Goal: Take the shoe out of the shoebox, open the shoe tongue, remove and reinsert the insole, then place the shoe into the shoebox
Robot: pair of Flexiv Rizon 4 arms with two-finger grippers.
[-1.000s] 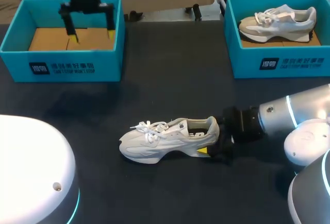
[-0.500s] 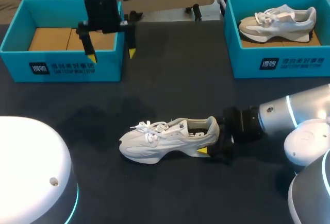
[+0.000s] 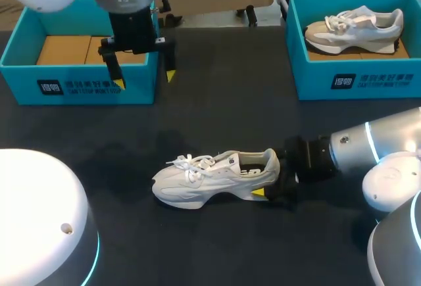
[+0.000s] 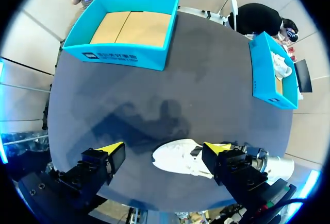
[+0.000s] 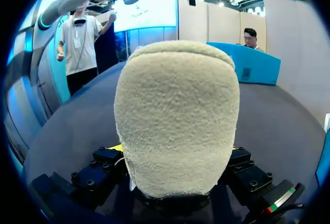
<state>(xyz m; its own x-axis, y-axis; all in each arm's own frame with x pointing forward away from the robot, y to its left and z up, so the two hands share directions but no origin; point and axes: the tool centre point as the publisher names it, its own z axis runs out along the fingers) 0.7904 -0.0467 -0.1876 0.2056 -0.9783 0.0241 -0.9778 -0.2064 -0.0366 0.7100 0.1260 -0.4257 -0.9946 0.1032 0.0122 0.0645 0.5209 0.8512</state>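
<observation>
On the dark table (image 3: 217, 95), the right gripper (image 3: 268, 187) pinches the heel of the white shoe (image 3: 210, 177) from 3 o'clock, likely to hold it steady. The shoe lies mid-table, toe toward 9 o'clock. The left gripper (image 3: 144, 79) hangs wide open at 11 o'clock by the empty shoebox (image 3: 92, 90), free for the tongue.

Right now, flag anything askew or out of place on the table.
Nothing stands out. The white sneaker stands upright on its sole mid-table, heel in the right gripper; the second sneaker sits neatly in its blue shoebox.
</observation>
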